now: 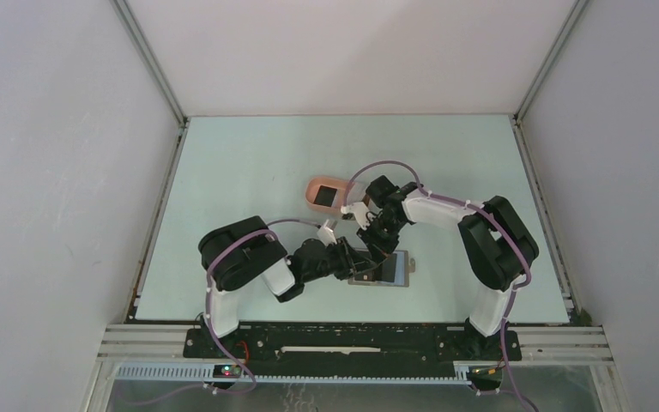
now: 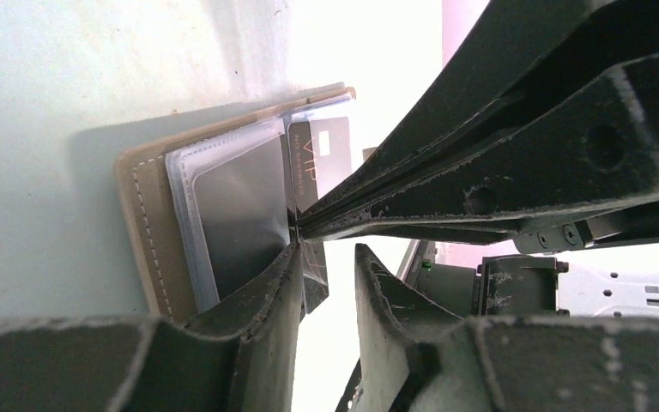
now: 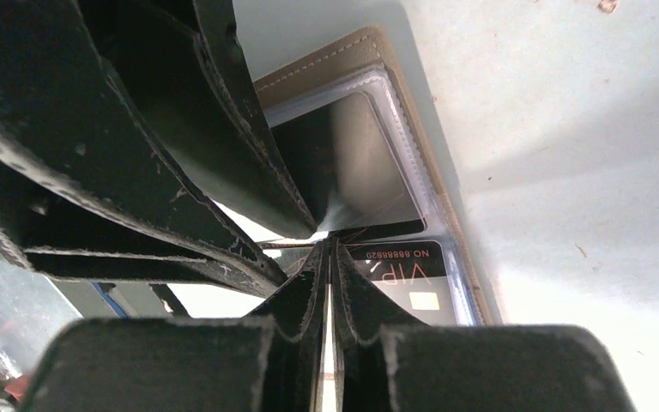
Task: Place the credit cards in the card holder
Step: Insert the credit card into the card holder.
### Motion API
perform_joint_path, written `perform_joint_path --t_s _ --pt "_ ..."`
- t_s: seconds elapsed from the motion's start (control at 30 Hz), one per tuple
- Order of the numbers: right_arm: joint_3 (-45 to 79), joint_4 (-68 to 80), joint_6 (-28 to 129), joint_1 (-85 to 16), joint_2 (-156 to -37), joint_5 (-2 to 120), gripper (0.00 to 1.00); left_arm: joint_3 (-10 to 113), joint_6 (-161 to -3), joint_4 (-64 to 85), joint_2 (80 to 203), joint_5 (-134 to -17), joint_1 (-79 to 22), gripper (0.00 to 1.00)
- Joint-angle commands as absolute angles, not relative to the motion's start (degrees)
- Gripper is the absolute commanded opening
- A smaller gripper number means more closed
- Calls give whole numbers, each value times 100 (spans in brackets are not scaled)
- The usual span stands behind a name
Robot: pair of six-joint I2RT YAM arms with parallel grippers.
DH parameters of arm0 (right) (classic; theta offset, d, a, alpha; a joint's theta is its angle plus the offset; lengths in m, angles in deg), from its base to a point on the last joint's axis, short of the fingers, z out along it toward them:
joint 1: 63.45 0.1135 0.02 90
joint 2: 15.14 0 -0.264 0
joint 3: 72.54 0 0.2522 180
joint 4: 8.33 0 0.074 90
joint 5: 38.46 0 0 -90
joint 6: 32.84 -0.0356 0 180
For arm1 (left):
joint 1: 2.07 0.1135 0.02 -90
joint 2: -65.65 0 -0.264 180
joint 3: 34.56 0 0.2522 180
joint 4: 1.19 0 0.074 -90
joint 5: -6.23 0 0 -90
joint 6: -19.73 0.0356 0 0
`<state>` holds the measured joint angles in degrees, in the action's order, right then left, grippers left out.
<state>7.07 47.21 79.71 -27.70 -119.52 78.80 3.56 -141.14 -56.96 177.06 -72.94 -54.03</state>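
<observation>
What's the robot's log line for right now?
wallet: open; left jaws: open, over wallet; right jaws: shut at black VIP card edge; card holder: dark card inside

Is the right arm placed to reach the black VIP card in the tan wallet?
Likely yes: the right gripper is shut at the edge of the black VIP card; the left gripper crowds beside it.

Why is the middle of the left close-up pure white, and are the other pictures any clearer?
Left wrist view: light beyond the wallet blows out to white, and the left tool is dark and soft. Right wrist view: sheen streaks the plastic sleeve, yet the VIP card print reads. Top view: even light, faint shadows.
</observation>
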Motion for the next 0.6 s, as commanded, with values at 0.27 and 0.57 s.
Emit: perform_joint_path --t_s 0.27,0.57 --pt "839 5024 8476 -3157 -11325 8497 10 -34 -13436 -5765 16896 -7436 -5368 34" --pt "340 4605 8967 -3271 -10078 8934 10 -304 -12748 -5761 16391 -7624 -5382 31"
